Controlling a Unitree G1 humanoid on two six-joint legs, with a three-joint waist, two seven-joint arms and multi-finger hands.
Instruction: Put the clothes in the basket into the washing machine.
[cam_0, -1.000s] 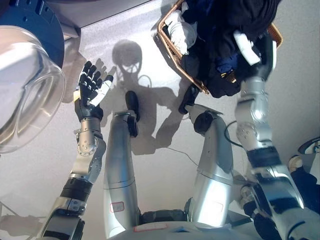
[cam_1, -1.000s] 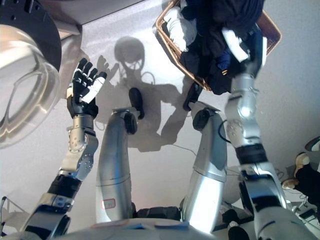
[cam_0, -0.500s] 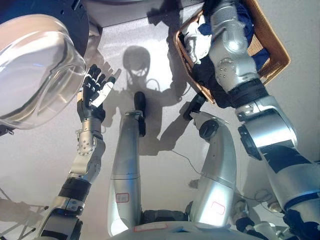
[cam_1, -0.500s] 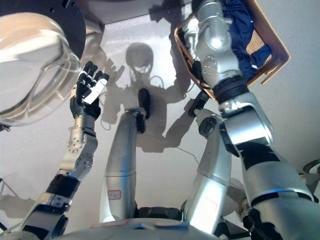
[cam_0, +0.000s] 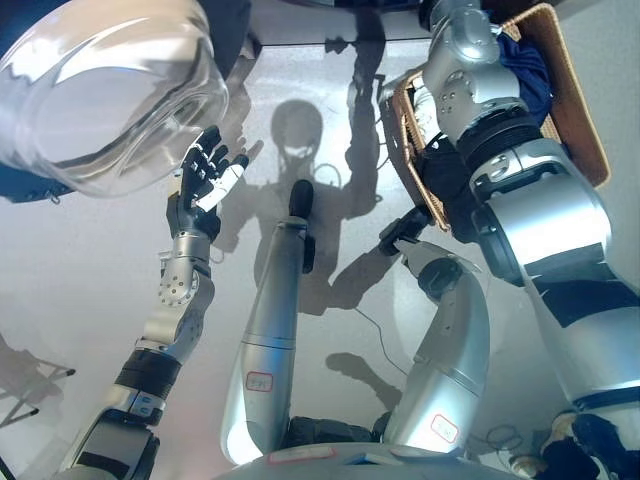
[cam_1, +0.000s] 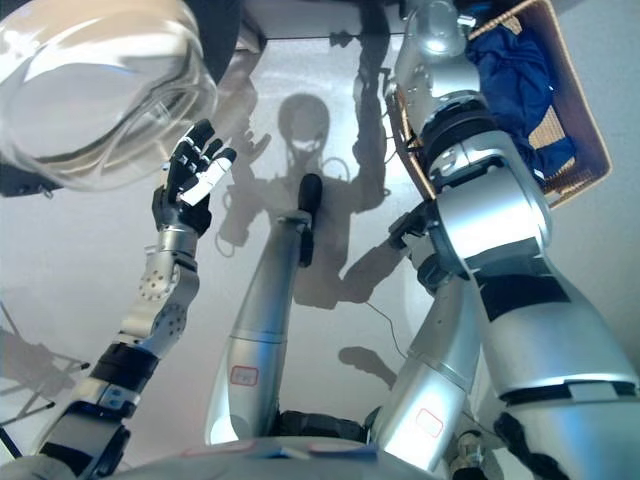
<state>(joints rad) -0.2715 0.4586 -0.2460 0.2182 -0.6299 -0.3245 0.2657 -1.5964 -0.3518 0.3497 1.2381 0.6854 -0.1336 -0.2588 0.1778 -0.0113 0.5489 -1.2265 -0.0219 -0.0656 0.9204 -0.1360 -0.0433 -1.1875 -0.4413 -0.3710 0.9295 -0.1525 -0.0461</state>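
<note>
Your left hand hangs open by the washer door; your right hand isn't visible, so next load clothes from basket.

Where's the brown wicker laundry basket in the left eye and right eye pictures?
Left eye view: brown wicker laundry basket at the upper right edge, partly behind the right arm.
Right eye view: upper right, more of it visible, blue clothes inside.
Shared landmark: the clear round washer door at upper left.
</note>
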